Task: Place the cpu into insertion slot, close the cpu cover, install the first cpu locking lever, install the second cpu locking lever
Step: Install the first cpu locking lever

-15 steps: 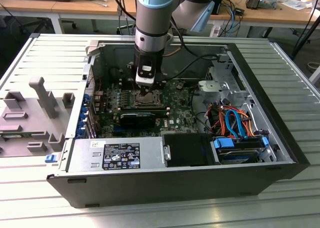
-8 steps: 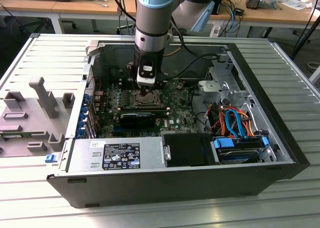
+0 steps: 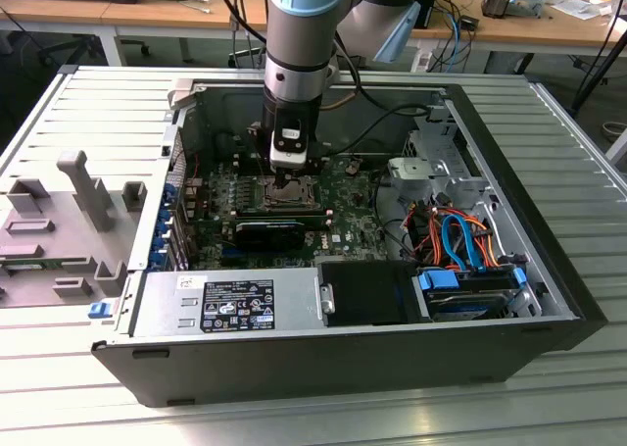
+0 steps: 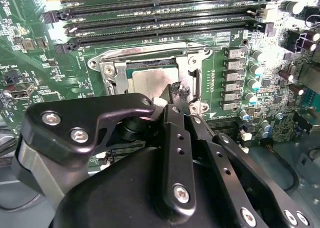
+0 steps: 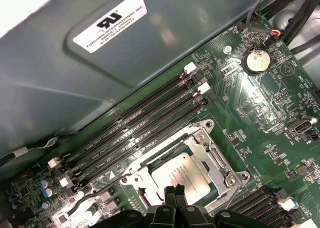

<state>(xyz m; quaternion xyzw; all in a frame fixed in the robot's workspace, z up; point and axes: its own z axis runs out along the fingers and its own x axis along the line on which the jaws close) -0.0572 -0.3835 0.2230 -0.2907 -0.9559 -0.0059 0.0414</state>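
Computer case (image 3: 294,314): open, motherboard (image 5: 260,118) inside. Insertion slot (image 5: 202,138): silvery frame beside the memory slots. Cpu (image 5: 181,174): seated in your slot; likely light, stiff, fragile, so handle by its edges. Gripper (image 5: 173,192): fingertips together just above the cpu, holding nothing.

— Where is the arm (image 3: 299,34)?

— In the exterior view it comes down from twelve o'clock, standing close to vertical, its grey and pale blue wrist pointing straight down.

— And the gripper (image 3: 286,174)?

— It hangs at the arm's lower end, tips aimed toward six o'clock. In both wrist views the two black fingers (image 5: 174,194) sit pressed together, no gap between them, and nothing is held between the tips.
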